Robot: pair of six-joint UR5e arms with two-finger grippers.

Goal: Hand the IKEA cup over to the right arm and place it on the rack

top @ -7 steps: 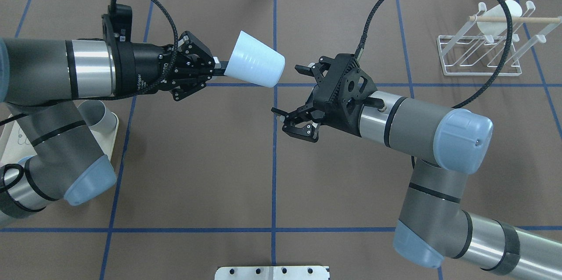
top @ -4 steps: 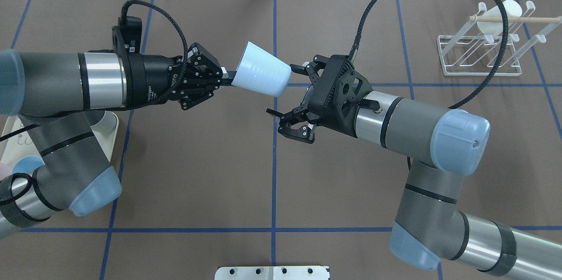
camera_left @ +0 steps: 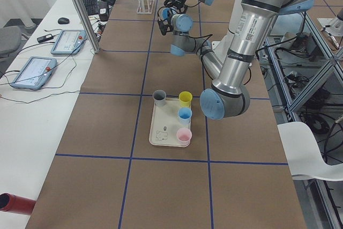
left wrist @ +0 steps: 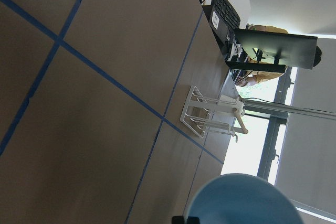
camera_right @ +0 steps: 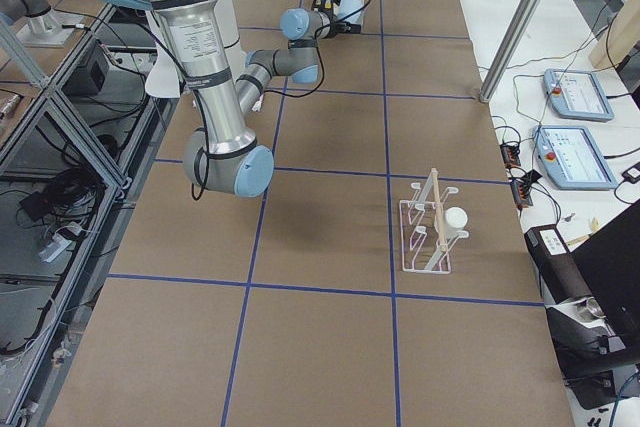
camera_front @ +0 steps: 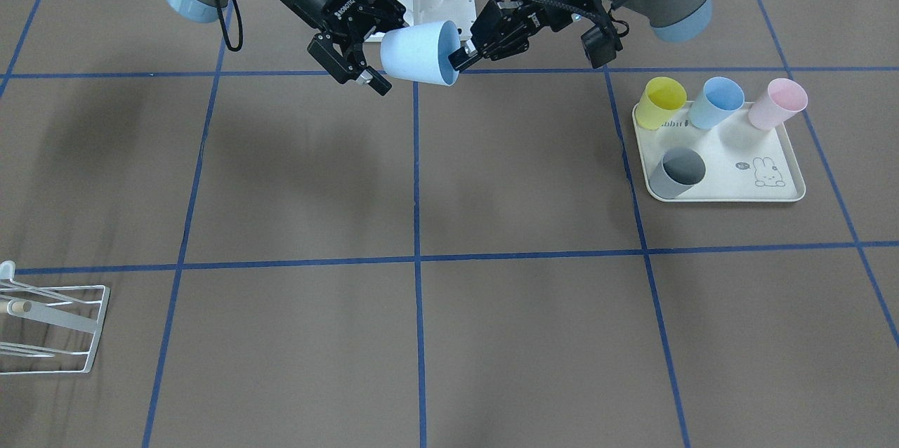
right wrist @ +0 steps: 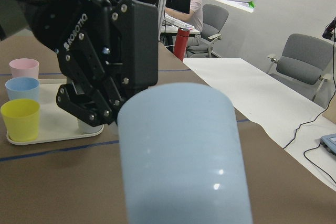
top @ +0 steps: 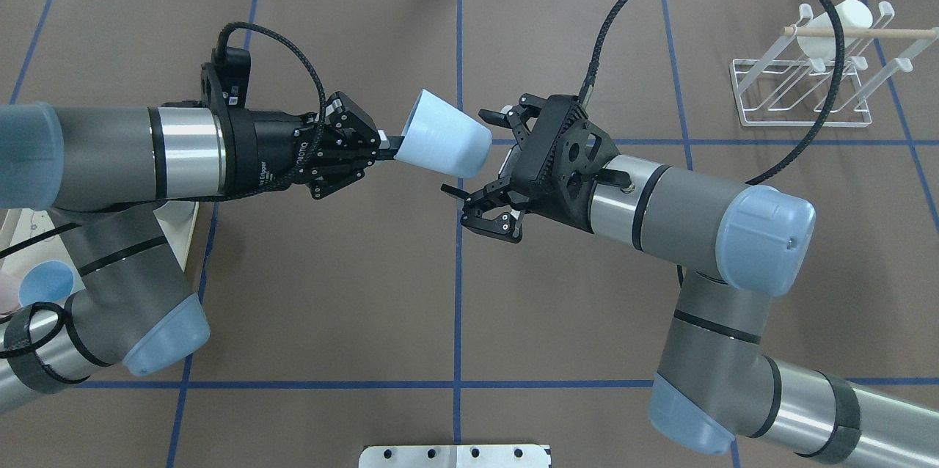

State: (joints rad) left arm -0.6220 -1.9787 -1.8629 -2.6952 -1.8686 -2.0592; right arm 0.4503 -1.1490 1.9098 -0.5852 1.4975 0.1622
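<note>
Front view: my left gripper (camera_front: 458, 57) is clamped on the rim of the pale blue cup (camera_front: 414, 53), with 1 finger inside the mouth and 1 outside. The cup is in the air on its side, above the table (camera_front: 491, 336) near my base. Its mouth points toward my left arm and its base toward my right gripper (camera_front: 381, 49). The right jaws are spread wide, 1 finger above the base end and 1 below. A tray (camera_front: 737, 185) on my left side holds 4 more: yellow cup (camera_front: 664, 100), blue cup (camera_front: 720, 100), pink cup (camera_front: 776, 102), grey cup (camera_front: 678, 173). The rack (camera_front: 56, 325) is at the bottom-left corner, well apart from both grippers.

Overhead: the cup's base end sits between the right fingers. Probably no contact, but I can't tell for sure from here. The rack is on my far right with 1 white cup (top: 843, 19) on its prongs.

Left side view: both grippers are far and small — no jaw detail. The tray is near the camera.

Right side view: the rack is in the foreground, carrying the white cup. The grippers are far off.

Left wrist: the cup rim fills the bottom edge. The rack shows past it, across the table.

Right wrist: the cup wall fills the lower centre, and the left gripper is directly behind it. The tray with the pink, blue and yellow cups is at left.
</note>
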